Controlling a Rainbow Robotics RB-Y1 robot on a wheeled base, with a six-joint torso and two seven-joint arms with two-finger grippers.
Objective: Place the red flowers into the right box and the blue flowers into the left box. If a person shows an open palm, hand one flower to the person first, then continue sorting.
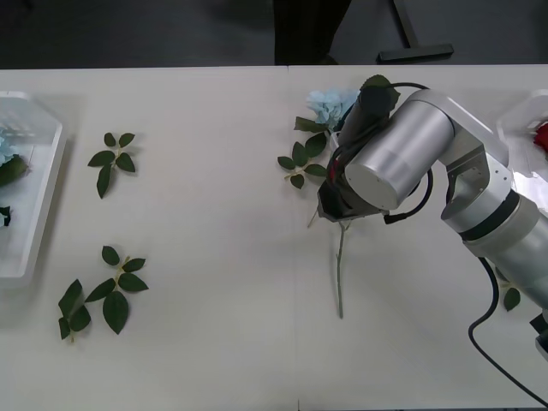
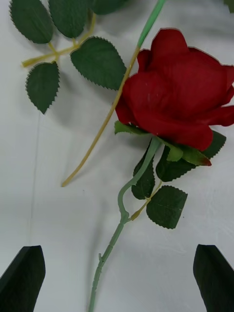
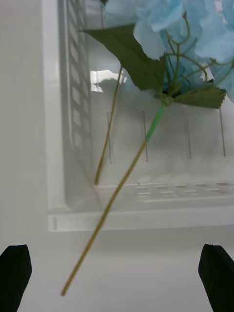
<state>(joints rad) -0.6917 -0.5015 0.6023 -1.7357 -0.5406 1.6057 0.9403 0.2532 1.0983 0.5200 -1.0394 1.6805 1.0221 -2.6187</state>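
A red flower (image 2: 180,92) lies on the white table, its green stem (image 2: 124,214) running toward my right gripper (image 2: 117,280), which hovers open just above it with black fingers (image 2: 22,278) wide on either side. In the front view my right arm (image 1: 398,163) covers the bloom and only the stem (image 1: 341,274) shows. A blue flower (image 1: 330,104) lies just beyond the arm. Another red flower (image 1: 541,135) sits in the right box (image 1: 522,116). My left gripper (image 3: 116,275) hangs open over the left box (image 3: 146,217), where a blue flower (image 3: 195,29) lies with its stem over the rim.
Loose leaf sprigs lie at the left (image 1: 114,158), the front left (image 1: 103,291) and beside the rose (image 1: 304,158). The blue flower's yellowish stem (image 2: 97,131) runs close past the bloom. The left box (image 1: 43,205) stands at the table's left edge.
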